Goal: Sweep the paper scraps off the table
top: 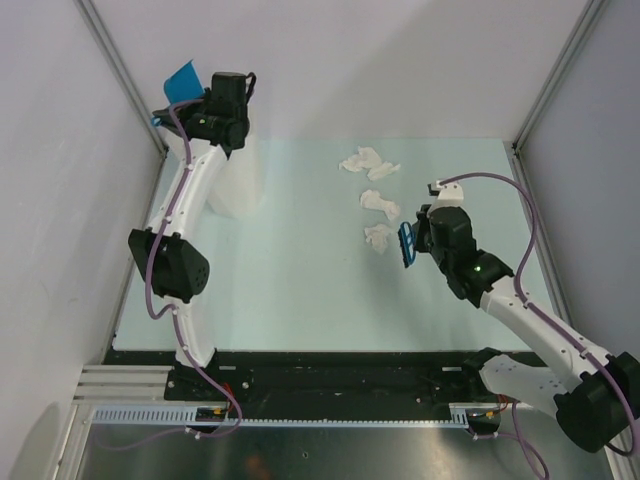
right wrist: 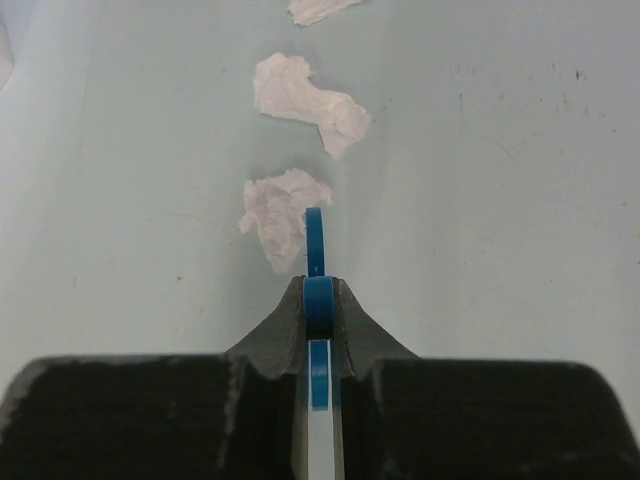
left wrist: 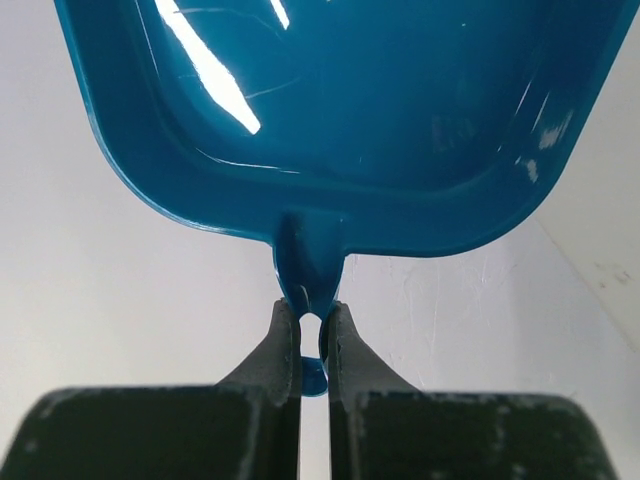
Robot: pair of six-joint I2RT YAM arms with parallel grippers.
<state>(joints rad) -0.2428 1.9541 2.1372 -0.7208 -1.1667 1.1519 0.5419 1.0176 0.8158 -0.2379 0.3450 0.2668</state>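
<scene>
Several crumpled white paper scraps lie on the mint-green table (top: pixel 280 260) right of centre: one cluster (top: pixel 368 162) at the back, one wad (top: pixel 378 203) in the middle, one wad (top: pixel 379 237) nearest. My right gripper (top: pixel 420 240) is shut on a small blue brush (top: pixel 408 245), just right of the nearest wad. In the right wrist view the gripper (right wrist: pixel 318 290) clamps the brush handle (right wrist: pixel 316 240), with the wads (right wrist: pixel 283 215) (right wrist: pixel 310 100) ahead and left. My left gripper (top: pixel 205 95) is shut on the blue dustpan (top: pixel 183 82), raised at the back left; the left wrist view shows the gripper (left wrist: pixel 312 305) pinching the dustpan's (left wrist: pixel 340 110) handle.
A tall white bin (top: pixel 240 180) stands at the table's back left, under the left arm. Grey walls with metal posts (top: pixel 530 120) close in the table on three sides. The table surface also fills the right wrist view (right wrist: pixel 500 200).
</scene>
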